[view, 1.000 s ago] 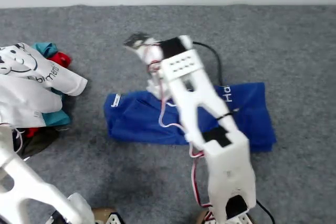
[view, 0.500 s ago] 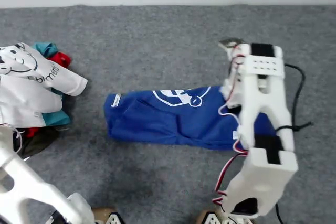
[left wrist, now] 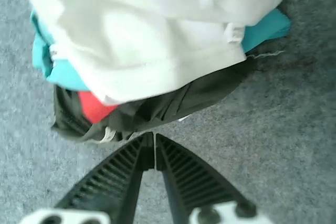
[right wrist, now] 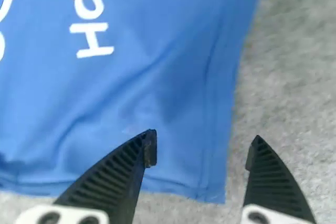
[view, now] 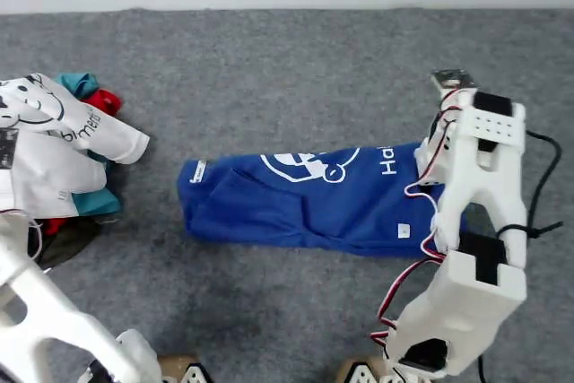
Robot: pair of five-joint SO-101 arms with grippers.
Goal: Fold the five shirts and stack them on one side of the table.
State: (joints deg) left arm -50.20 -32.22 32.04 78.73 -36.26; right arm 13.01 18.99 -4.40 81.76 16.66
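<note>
Right hand spread apart over right hem of blue shirt; risks pinching top layer only, dragging fold crooked.

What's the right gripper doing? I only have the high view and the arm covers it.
Observer: The right gripper is open and straddles the side hem of the blue shirt, one finger over the cloth, the other over the grey carpet. I can't tell whether it touches.
Operator: And the left?
Observer: The left gripper is shut and holds nothing, its tips at the edge of the black shirt under the pile.
</note>
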